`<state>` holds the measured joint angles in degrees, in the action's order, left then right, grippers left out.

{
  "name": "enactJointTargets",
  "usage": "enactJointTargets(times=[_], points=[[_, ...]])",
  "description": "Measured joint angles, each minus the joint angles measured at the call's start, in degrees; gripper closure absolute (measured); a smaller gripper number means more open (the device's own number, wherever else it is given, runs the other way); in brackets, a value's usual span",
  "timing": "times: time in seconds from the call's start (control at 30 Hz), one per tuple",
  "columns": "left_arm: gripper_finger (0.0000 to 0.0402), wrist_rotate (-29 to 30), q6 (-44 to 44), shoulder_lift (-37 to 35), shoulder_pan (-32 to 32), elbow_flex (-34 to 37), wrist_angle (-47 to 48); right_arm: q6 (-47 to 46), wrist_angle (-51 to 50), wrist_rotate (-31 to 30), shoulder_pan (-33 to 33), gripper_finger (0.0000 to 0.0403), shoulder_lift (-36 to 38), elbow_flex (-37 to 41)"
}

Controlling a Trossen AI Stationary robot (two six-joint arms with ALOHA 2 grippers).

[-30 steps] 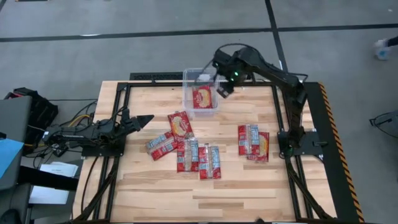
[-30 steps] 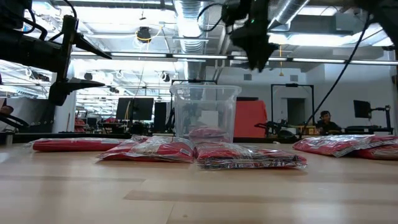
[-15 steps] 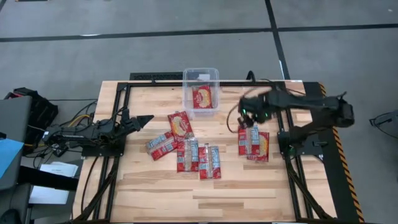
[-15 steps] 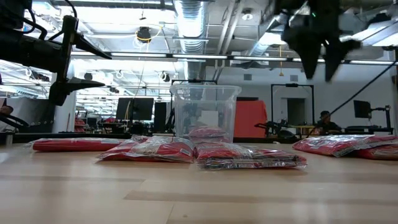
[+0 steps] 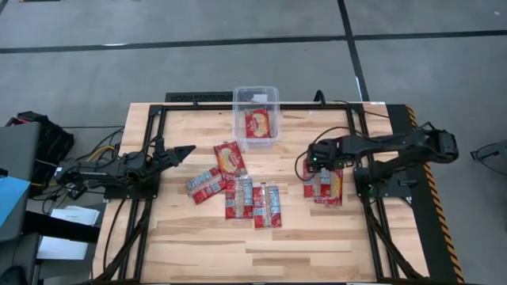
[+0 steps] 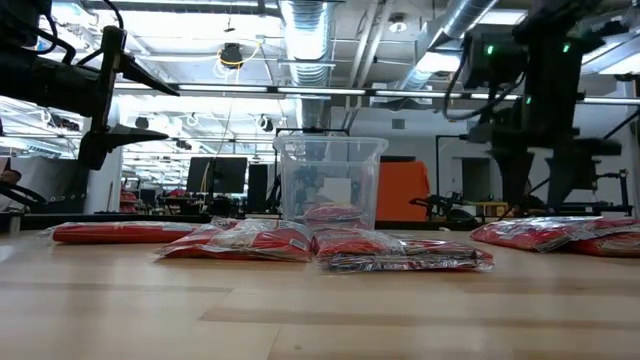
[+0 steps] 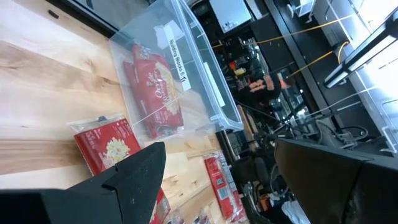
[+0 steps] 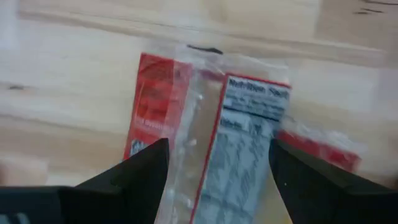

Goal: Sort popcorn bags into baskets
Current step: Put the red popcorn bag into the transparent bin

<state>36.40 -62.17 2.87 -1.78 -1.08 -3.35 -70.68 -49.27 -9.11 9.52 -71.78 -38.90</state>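
High view, six loose popcorn bags [image 5: 252, 195], one in bin [image 5: 256, 99].

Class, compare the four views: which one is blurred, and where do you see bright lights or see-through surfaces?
Right wrist view: soft and smeared, though a popcorn bag shows between the open fingers. Low view: bright ceiling lights behind, the room visible through the clear bin. High view: evenly lit and sharp. Left wrist view: sharp on the bin.

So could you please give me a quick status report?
Right gripper open above popcorn bags near the right arm's base. Left gripper open, parked. One bag in clear bin. Nothing in the way.
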Motion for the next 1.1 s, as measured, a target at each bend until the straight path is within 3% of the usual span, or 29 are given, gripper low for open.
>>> enactJointTargets(times=[0.23, 0.4, 0.53, 0.8, 1.1], points=[[0.0109, 0.0, 0.0, 0.0, 0.0, 0.0, 0.0, 7.2, 6.4, 2.3, 5.4, 0.0106, -4.3, 2.2], [0.0109, 0.0, -0.1, 0.0, 0.0, 0.0, 0.0, 11.1, 11.2, 4.5, 6.7, 0.0145, -7.3, 2.1], [0.0109, 0.0, -0.2, 0.0, 0.0, 0.0, 0.0, 11.6, 12.1, 6.0, 7.2, 0.0204, -10.1, 1.9], [0.0109, 0.4, 0.2, 0.0, 0.0, 0.0, 0.0, 13.3, 11.8, 6.8, 7.1, 0.0386, -11.8, 1.5], [0.0109, 0.5, 1.1, 0.0, 0.0, 0.0, 0.0, 14.2, 3.0, 6.3, 7.1, 0.0396, -4.4, -6.0]])
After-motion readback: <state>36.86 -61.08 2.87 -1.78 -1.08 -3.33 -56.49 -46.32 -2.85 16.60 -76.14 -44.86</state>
